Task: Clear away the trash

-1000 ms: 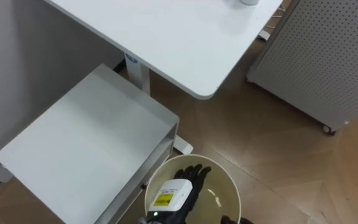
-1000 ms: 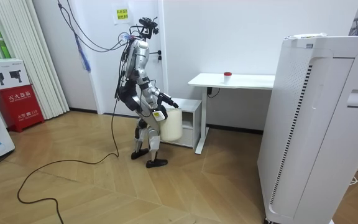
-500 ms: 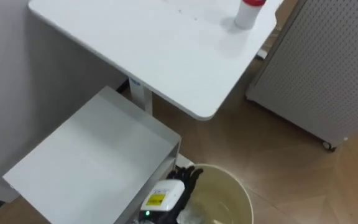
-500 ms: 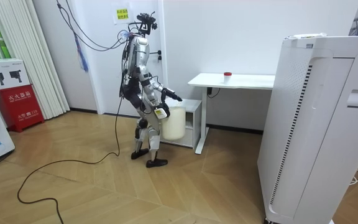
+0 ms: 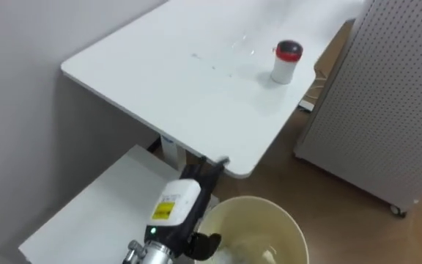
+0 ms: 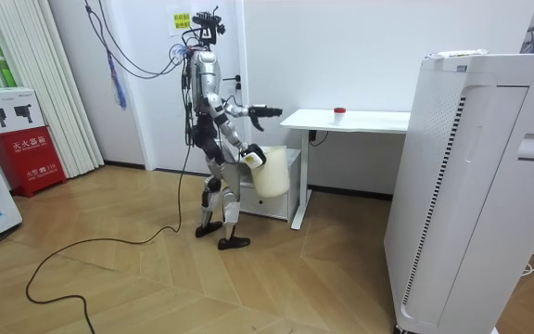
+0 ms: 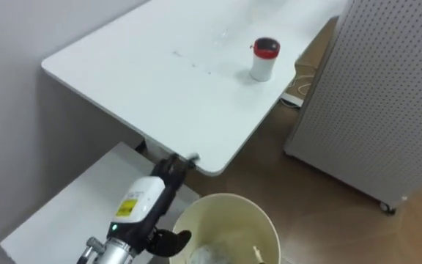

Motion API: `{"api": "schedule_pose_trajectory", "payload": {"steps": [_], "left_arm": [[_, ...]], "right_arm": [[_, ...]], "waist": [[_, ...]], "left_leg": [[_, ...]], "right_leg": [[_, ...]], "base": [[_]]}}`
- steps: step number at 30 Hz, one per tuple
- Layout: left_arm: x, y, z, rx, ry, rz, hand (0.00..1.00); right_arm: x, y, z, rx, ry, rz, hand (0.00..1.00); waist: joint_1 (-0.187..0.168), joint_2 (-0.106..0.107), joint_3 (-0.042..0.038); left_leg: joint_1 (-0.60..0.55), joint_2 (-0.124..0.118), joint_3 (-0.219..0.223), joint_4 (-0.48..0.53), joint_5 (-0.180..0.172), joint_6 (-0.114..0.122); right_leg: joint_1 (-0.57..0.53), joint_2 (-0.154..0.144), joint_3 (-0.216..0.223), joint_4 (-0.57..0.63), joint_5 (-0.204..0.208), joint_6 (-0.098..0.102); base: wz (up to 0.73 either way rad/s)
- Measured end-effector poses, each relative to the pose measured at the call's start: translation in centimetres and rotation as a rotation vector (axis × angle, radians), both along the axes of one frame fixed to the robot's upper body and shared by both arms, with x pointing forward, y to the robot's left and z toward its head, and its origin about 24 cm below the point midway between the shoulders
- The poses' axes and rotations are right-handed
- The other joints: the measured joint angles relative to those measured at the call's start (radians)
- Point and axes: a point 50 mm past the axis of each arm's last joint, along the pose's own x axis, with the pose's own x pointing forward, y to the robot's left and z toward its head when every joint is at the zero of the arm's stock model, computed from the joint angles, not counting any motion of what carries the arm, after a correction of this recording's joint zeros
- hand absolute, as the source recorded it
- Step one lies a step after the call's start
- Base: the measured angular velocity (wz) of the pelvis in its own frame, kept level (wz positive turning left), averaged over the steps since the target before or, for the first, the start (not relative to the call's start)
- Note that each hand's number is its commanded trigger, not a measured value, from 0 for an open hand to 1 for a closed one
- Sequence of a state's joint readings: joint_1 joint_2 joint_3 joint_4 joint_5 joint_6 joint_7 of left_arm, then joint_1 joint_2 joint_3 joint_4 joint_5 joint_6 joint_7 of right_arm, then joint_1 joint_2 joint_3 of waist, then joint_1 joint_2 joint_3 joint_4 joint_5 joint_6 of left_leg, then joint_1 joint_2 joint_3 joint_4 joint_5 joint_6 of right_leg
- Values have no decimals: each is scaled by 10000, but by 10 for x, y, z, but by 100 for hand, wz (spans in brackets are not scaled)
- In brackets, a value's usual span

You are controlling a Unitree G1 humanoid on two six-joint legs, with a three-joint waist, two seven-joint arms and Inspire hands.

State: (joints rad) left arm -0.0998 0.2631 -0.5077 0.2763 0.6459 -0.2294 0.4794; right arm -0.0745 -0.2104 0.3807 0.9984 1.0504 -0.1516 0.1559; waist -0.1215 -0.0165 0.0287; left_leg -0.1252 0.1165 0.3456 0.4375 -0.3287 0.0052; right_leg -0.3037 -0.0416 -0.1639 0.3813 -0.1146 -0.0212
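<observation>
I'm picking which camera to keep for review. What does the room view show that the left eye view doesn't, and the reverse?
The room view adds the robot's whole stance beside the desk, and a red box by the curtain. The left eye view adds a look down into the cream bin and across the desk top. Both share the white desk, the red-lidded jar on it, the bin, and the left hand stretched toward the desk's edge with straight fingers.
</observation>
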Motion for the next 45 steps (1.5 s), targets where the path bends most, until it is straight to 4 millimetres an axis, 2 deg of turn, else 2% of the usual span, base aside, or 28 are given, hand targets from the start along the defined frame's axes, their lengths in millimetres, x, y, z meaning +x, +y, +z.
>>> {"api": "schedule_pose_trajectory", "payload": {"steps": [2, 3, 4, 5, 6, 9, 14, 18, 20, 23, 26, 27, 28, 29, 30, 31, 32, 33, 35, 36, 37, 41, 45], "left_arm": [[-4, -1, 12, -406, -448, -6, 0], [-9, 2, 20, -768, -730, 106, 0], [-12, 4, 26, -1086, -991, 201, 0], [-13, 5, 28, -1199, -1080, 241, 0], [-14, 8, 31, -1342, -1231, 279, 0], [-12, 12, 36, -1421, -1481, 368, 0], [-10, 21, 39, -1427, -1564, 678, 0], [-12, 20, 46, -1977, -1687, 662, 0], [-12, 21, 47, -2036, -1786, 635, 0], [-12, 27, 49, -2024, -1924, 838, 0], [-16, 37, 44, -2057, -1774, 1343, 0], [-16, 42, 44, -2041, -1817, 1533, 0], [-16, 46, 46, -2179, -1978, 1735, 0], [-16, 47, 46, -2374, -2001, 1825, 0], [-16, 49, 46, -2661, -1933, 1923, 0], [-16, 46, 46, -2973, -1854, 1949, 0], [-16, 46, 46, -3177, -1809, 2001, 0], [-15, 48, 47, -3376, -1775, 2112, 0], [-15, 53, 47, -3497, -1755, 2311, 0], [-15, 56, 48, -3540, -1814, 2456, 0], [-14, 58, 48, -3510, -1834, 2513, 0], [-14, 62, 49, -3451, -1903, 2639, 0], [-13, 68, 51, -3435, -2028, 2922, 0]], "right_arm": [[-3, 0, 1, -108, -65, 183, 100], [-5, 2, 1, -167, -109, 377, 100], [-5, 3, 2, -237, -194, 515, 100], [-4, 3, 2, -270, -224, 564, 100], [-3, 2, 4, -344, -303, 611, 100], [1, -2, 7, -355, -522, 305, 100], [2, -2, 10, -277, -766, 68, 100], [-6, -3, 7, -326, -574, -70, 100], [-9, -3, 6, -522, -499, 174, 100], [-10, 1, 5, -697, -492, 629, 100], [-11, 2, 4, -728, -405, 839, 100], [-11, 2, 4, -690, -357, 865, 100], [-11, 3, 4, -636, -368, 847, 100], [-11, 3, 4, -600, -367, 804, 100], [-15, 2, 2, -583, -245, 692, 100], [-21, -2, 1, -692, -48, 574, 100], [-22, -4, 0, -751, 3, 507, 100], [-21, -5, 1, -859, 38, 413, 100], [-19, -4, 1, -941, 31, 420, 100], [-17, -3, 2, -947, -27, 486, 100], [-18, -2, 2, -931, -23, 523, 100], [-19, -4, 2, -1165, -14, 687, 100], [-24, -10, 1, -1331, 90, 485, 100]], "waist": [[193, -77, -70], [369, -172, -132], [453, -218, -157], [457, -231, -165], [454, -251, -211], [440, -309, -251], [445, -275, -249], [446, -75, -217], [450, 22, -231], [470, 49, -236], [703, 20, -245], [843, 5, -257], [972, -13, -261], [1000, 12, -247], [974, 53, -213], [1007, -29, -265], [1024, -45, -269], [1042, -192, -205], [1281, -148, -206], [1288, -51, -211], [1213, -6, -221], [990, -112, -192], [991, -128, -196]], "left_leg": [[345, -116, -440, -248, 26, -46], [663, -221, -723, -480, 50, -88], [1032, -281, -979, -723, 60, -107], [1183, -306, -1059, -826, 67, -121], [1463, -329, -1081, -1048, 85, -152], [1793, -355, -1065, -1341, 112, -199], [1905, -439, -1067, -1494, 114, -190], [1924, -460, -1051, -1659, 80, -114], [2056, -491, -998, -1677, 72, -99], [2087, -551, -659, -1677, 74, -97], [2272, -629, 7, -1679, 75, -95], [2315, -597, 251, -1691, 76, -92], [2327, -441, 725, -1812, 75, -81], [2360, -329, 1112, -1881, 17, 11], [2536, -204, 1721, -2021, -102, 40], [2642, -257, 2038, -2070, -109, 25], [2731, -299, 2169, -2035, -136, -21], [2779, -471, 2194, -1832, -159, -56], [2617, -581, 1336, -1625, -153, -45], [2499, -582, 461, -1601, -143, -29], [2439, -564, -20, -1646, -134, -20], [2408, -537, 90, -1695, -131, -14], [2427, -456, 144, -1687, -125, -3]], "right_leg": [[156, 152, 313, -54, 8, -13], [250, 256, 608, -54, 23, -37], [414, 324, 864, -69, 28, -45], [507, 361, 934, -98, 29, -47], [675, 443, 1072, -162, 34, -50], [881, 594, 1196, -315, 140, -25], [971, 620, 1376, -511, 314, 53], [1089, 655, 1440, -720, 454, 133], [1086, 677, 1528, -715, 461, 146], [855, 786, 1880, -600, 490, 176], [709, 1009, 2365, -634, 739, 165], [735, 1088, 2246, -935, 1033, 80], [737, 1082, 1614, -1219, 1303, -108], [729, 1060, 1024, -1115, 1255, -255], [739, 736, -172, -50, 383, -562], [827, 274, -875, 1099, -490, -518], [856, 44, -1067, 1465, -770, -417], [801, -100, -1025, 1480, -981, -312], [1036, 109, -575, 828, -993, -364], [1143, 272, -551, 469, -785, -450], [1244, 405, -560, 196, -594, -460], [1247, 489, -568, -3, -386, -445], [1278, 608, -546, -228, -167, -486]], "base": [[-53], [-83], [-77], [-55], [-30], [-16], [-12], [-2], [-19], [-48], [-102], [-118], [-104], [-64], [-19], [0], [-3], [-30], [-53], [-40], [-26], [-4], [-8]]}}
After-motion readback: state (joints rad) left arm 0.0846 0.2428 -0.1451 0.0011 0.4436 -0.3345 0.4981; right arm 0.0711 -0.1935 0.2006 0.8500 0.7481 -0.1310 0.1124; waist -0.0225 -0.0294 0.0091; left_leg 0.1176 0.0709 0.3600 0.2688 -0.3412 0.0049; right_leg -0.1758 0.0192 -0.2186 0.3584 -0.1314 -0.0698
